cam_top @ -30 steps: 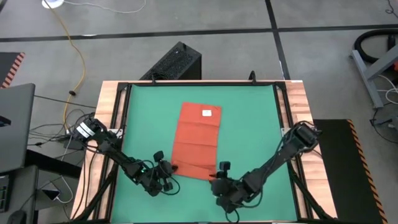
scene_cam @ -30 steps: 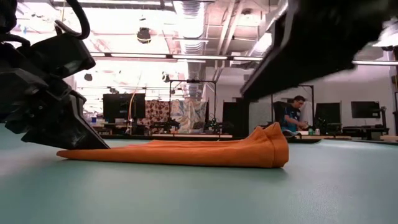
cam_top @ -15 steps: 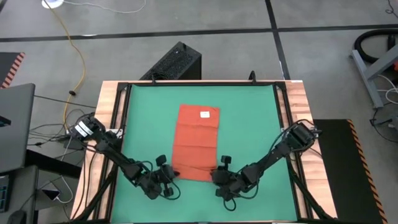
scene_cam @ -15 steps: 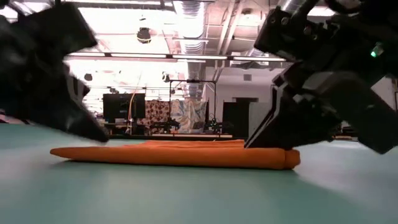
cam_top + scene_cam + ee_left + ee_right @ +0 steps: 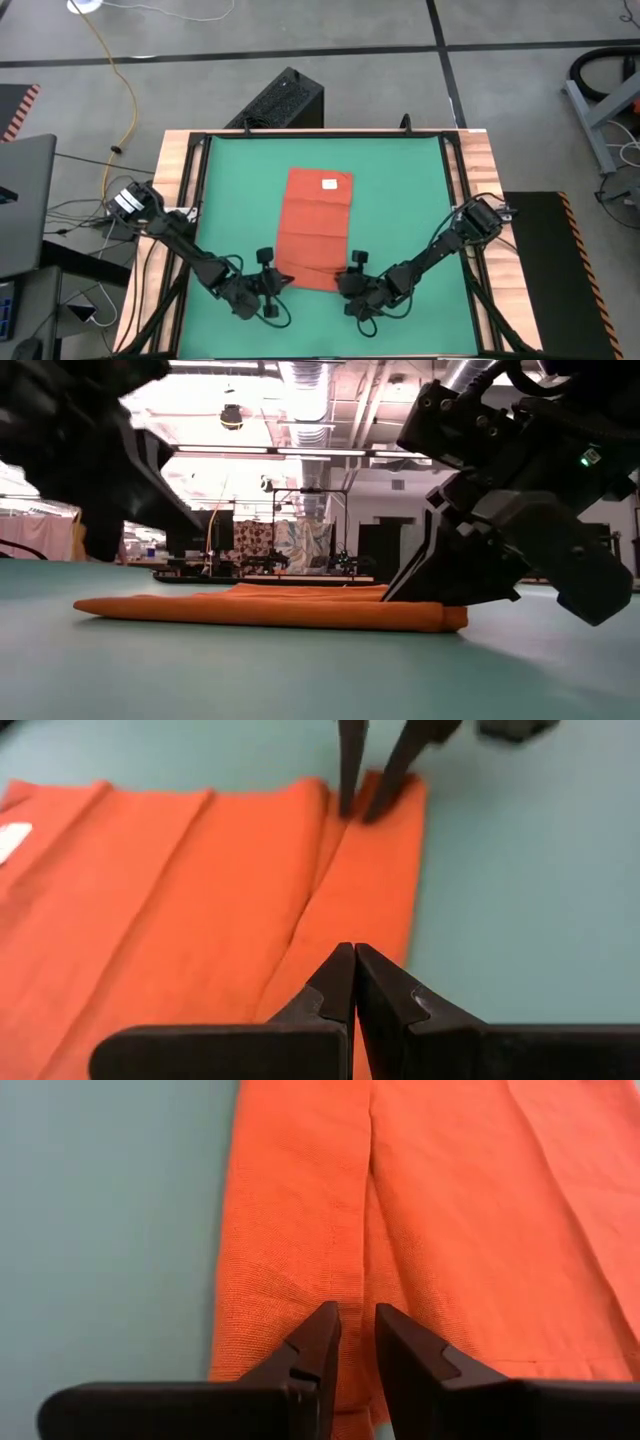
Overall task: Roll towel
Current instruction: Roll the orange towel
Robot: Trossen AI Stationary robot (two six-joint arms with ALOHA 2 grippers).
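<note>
The orange-red towel lies flat on the green mat, with its white tag near the far edge. Its near end is folded over into a narrow strip. My right gripper stands on that strip at the towel's near right corner, its fingers almost together. My left gripper is shut and hangs a little above the towel's near left corner. It touches nothing. My right gripper has its two fingertips down on the towel's near right corner. They stand on either side of the folded strip's edge, with a thin ridge of cloth between them. The fingers slant down from the near right. The towel stays flat on the mat.
The wooden table frame runs round the mat. A black box stands on the floor beyond the far edge. Bare mat lies on both sides of the towel and between it and the near edge.
My right gripper has come down onto the towel's near right corner and its fingers have narrowed. The raised hump of cloth there has gone flat. My left gripper has risen off the near left corner and rolled, still shut.
</note>
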